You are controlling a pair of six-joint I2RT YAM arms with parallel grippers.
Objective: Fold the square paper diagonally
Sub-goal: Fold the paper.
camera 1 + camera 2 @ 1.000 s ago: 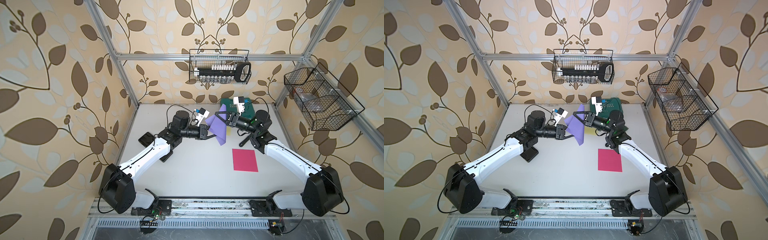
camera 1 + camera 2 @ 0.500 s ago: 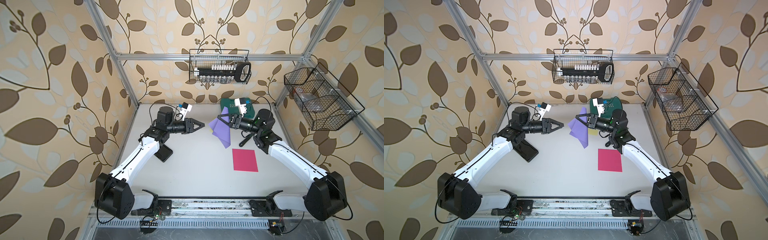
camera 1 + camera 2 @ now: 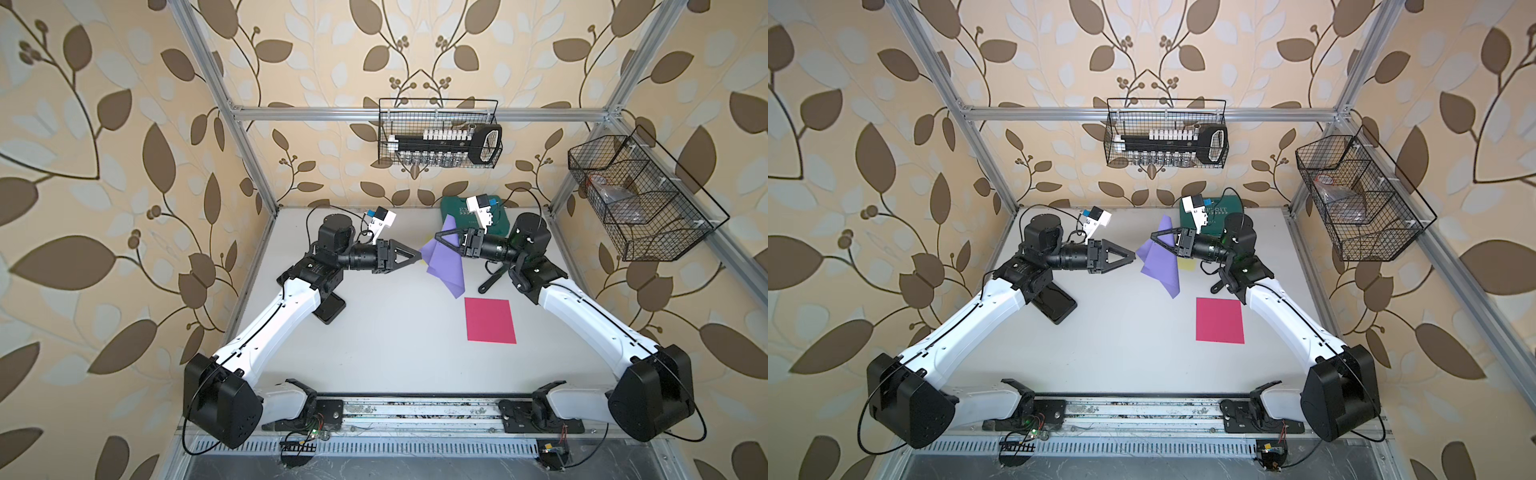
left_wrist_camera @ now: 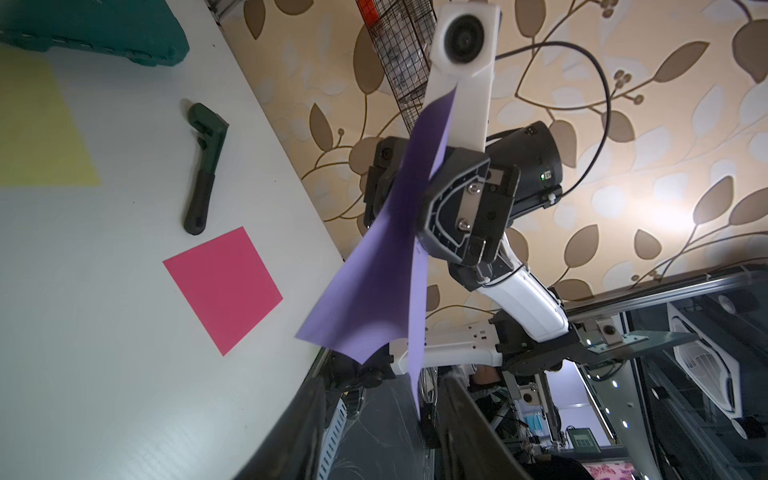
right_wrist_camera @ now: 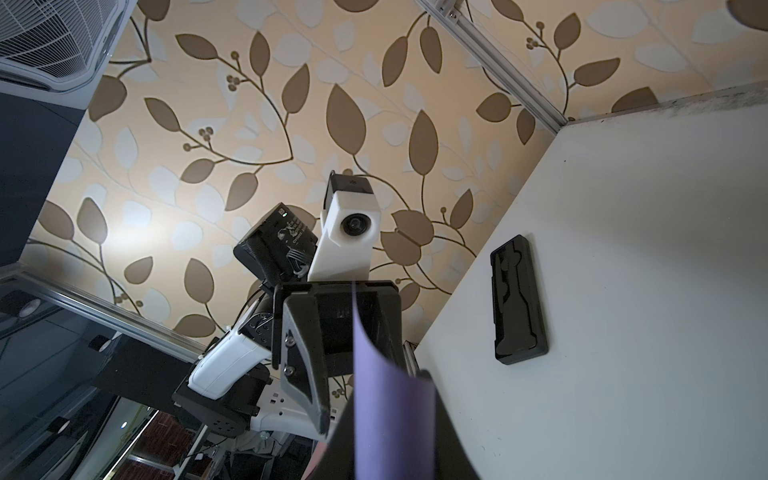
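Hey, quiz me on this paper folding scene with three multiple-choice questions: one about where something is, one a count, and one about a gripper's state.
1. Where is the pink paper?
A. Lying flat on the table
B. Held up in the air
C. Hanging off the table's edge

2. How many coloured paper sheets are in view?
A. One
B. Three
C. Six

3. What is the right gripper doing?
A. Shut on the purple paper
B. Open and empty
C. Shut on the pink paper

Answers:
1 A: both top views show it flat on the white surface.
2 B: there is a purple sheet, a pink sheet and a yellow paper partly hidden beneath the right arm.
3 A: the left wrist view shows its jaws closed on the purple sheet, held clear of the table.
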